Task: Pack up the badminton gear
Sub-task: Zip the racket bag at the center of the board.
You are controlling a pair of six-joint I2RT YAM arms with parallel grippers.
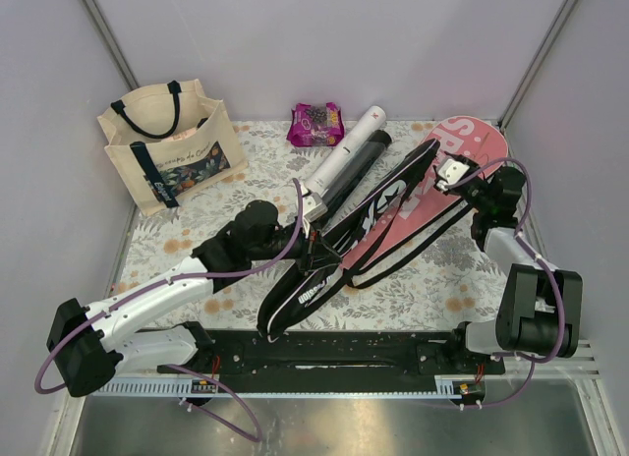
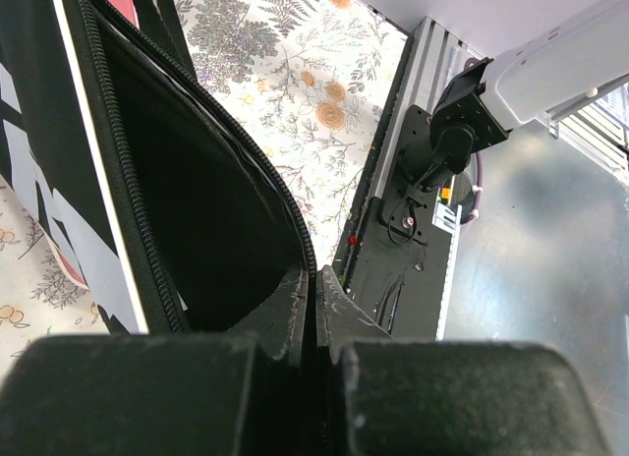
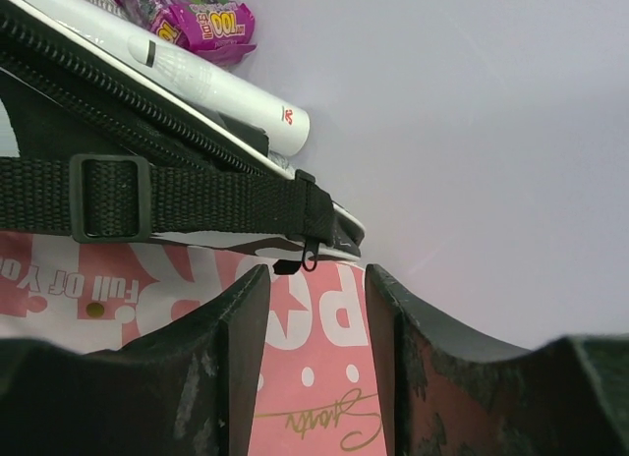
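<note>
Tote of cream canvas with navy handles (image 1: 167,146) stands upright at the far left corner of the desk (image 1: 442,279), which has a floral cloth on it. The left claw (image 1: 313,242) reaches to the middle. Its jaws are pressed together on the zipper edge of the black cover (image 1: 378,205). In the left wrist view the fingers (image 2: 295,313) pinch this edge, and the cover (image 2: 197,181) gapes open beside them, dark inside, with a toothed zipper (image 2: 108,142) along the rim.

The black cover is racket-shaped soft fabric with white letters. Its long axis runs diagonally, the narrow handle end near and left, the wide head far and right. Behind it lie a white tube (image 1: 344,161) and a black tube (image 1: 359,166), smooth cylinders side by side on about the same diagonal. A purple-pink snack packet (image 1: 316,124) lies at the back.

The pink cover (image 1: 472,142) lies just right of the black one, partly under it, head pointing far right. The right claw (image 1: 452,171) hovers over it about half open, with nothing between the fingers (image 3: 241,318). A woven black strap (image 3: 197,196) with a buckle crosses just beyond them.
</note>
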